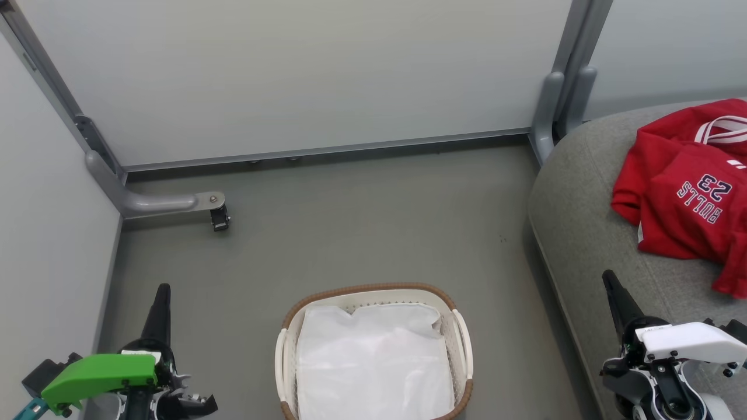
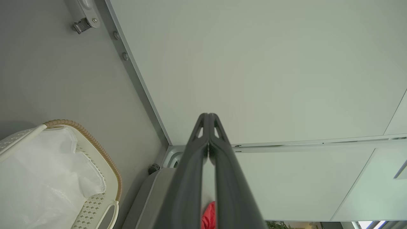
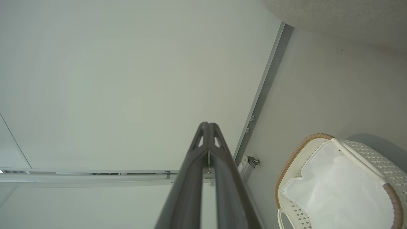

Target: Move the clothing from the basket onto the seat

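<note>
One red garment lies on the light-grey seat [image 1: 583,233] at the right; it reads "BULLS 23" and has white stripe trim [image 1: 723,129]. The white perforated basket [image 1: 461,338] with a brown rim stands on the floor at bottom centre, holding just a white liner sheet [image 1: 373,361]. My left gripper [image 1: 161,291] is shut and empty at the lower left, well left of the basket [image 2: 95,149]. My right gripper [image 1: 610,280] is shut and empty over the seat's front edge, below the garment. The red garment on the seat shows beyond the left fingers in the left wrist view.
Pale partition panels [image 1: 303,70] close the back and left, joined by grey posts [image 1: 554,99]. A caster foot [image 1: 219,219] juts onto the grey floor [image 1: 362,227] at the left. The basket [image 3: 318,140] and liner also appear in the right wrist view.
</note>
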You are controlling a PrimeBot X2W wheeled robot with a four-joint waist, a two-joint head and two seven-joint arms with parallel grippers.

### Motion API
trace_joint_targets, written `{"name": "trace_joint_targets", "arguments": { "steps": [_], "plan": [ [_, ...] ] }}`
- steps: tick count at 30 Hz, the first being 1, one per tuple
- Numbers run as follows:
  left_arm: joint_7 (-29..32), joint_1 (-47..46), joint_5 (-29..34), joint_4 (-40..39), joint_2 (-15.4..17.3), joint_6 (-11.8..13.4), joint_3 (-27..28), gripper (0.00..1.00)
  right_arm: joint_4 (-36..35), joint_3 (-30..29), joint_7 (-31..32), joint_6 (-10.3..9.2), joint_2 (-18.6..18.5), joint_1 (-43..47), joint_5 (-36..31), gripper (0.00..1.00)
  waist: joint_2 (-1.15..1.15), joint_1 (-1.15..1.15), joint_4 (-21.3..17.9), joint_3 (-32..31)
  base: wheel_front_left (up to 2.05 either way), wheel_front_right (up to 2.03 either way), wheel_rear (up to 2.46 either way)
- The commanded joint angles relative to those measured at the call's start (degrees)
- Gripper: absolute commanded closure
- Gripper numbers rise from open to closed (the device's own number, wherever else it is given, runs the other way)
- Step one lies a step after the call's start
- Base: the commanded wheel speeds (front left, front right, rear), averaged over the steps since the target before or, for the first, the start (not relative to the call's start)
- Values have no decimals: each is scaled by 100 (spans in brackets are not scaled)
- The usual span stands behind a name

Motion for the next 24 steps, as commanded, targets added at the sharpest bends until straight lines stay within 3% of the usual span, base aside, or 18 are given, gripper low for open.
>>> {"name": "trace_joint_targets", "arguments": {
  "steps": [1, 24],
  "plan": [
    [44, -146, -108, -36, 37, -31, 28, 100, -48, -36, 38, -1, -33, -95, 112, 100, 0, 0, -3, 0, 0, 0, 0],
    [234, -219, -701, -31, 29, -85, 167, 100, -87, -122, 217, -1, -38, -99, 811, 100, 0, 0, -48, 2, 0, 0, 0]
  ]
}}
